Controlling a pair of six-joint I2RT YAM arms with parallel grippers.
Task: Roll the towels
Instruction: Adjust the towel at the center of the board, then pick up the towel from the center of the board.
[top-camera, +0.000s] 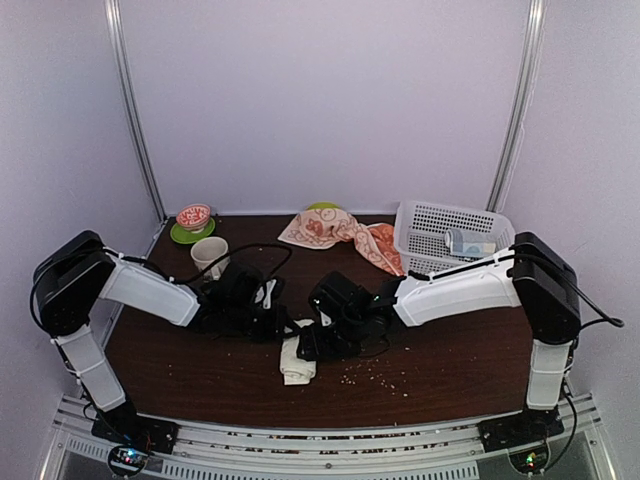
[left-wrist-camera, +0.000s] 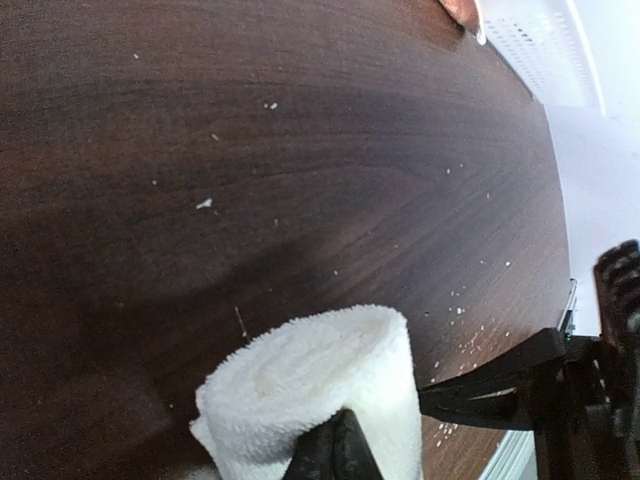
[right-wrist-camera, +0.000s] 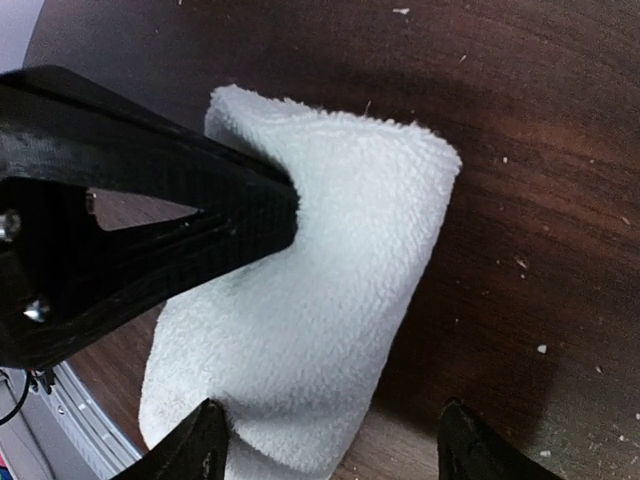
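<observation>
We saw soft, even overhead light in the top view, with a faint lilac cast on the walls (top-camera: 320, 100) and the dark table (top-camera: 470, 345) dull. From the left wrist, the wood carried a pale sheen well beyond the fingers, a broad soft shadow lay just ahead of the white towel (left-wrist-camera: 320, 390), and the right edge burned out to white. From the right wrist, the towel's nap was crisp. The black left gripper (right-wrist-camera: 290, 205), close to the lens, looked soft.
</observation>
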